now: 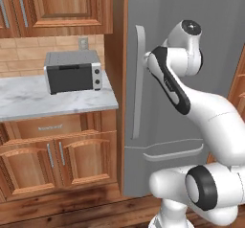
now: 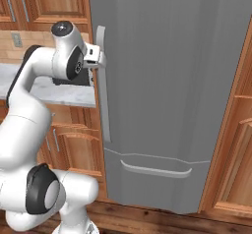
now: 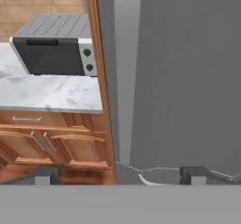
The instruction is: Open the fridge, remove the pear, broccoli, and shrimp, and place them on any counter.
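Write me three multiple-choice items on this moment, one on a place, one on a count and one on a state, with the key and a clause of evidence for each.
1. Where does the toaster oven stand?
A. on the counter left of the fridge
B. on the floor in front of the fridge
C. on top of the fridge

2. How many round knobs show on the toaster oven's front in the hand view?
A. none
B. two
C. five

3. How is the fridge door?
A. wide open
C. taken off
B. shut

Key:
1 A, it sits on the white marble slab beside the fridge's wooden side panel.
2 B, two dark knobs stand one above the other on its pale right panel.
3 B, the grey front is flush and nothing of the inside shows, while the open hand is up by the long vertical handle.
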### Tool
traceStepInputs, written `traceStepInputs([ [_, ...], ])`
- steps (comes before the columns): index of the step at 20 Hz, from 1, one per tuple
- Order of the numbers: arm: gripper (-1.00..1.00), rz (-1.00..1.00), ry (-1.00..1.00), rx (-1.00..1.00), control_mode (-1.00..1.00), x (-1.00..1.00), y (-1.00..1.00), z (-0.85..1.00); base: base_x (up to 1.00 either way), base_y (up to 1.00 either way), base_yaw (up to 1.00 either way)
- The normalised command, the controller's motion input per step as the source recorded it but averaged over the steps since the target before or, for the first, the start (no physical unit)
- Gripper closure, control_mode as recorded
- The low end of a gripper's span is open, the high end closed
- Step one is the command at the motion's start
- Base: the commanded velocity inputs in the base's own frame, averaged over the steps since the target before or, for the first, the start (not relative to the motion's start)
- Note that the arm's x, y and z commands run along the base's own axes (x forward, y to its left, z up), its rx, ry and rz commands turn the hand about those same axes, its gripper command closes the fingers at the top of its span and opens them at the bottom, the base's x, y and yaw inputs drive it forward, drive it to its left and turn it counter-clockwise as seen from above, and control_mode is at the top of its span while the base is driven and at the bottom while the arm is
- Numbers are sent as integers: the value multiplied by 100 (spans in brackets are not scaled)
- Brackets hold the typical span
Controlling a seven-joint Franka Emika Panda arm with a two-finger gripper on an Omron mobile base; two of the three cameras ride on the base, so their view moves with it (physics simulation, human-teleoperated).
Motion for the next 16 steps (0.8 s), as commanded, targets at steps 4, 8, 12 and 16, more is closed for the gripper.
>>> traceStepInputs([
  [4,-100,0,-31,0,-100,36,0,0,0,0,0],
  [8,-100,0,-18,0,-100,41,0,1,0,0,0],
  [12,-100,0,-3,0,-100,48,0,18,0,0,0],
  [16,-100,0,0,0,-100,48,0,27,0,0,0],
])
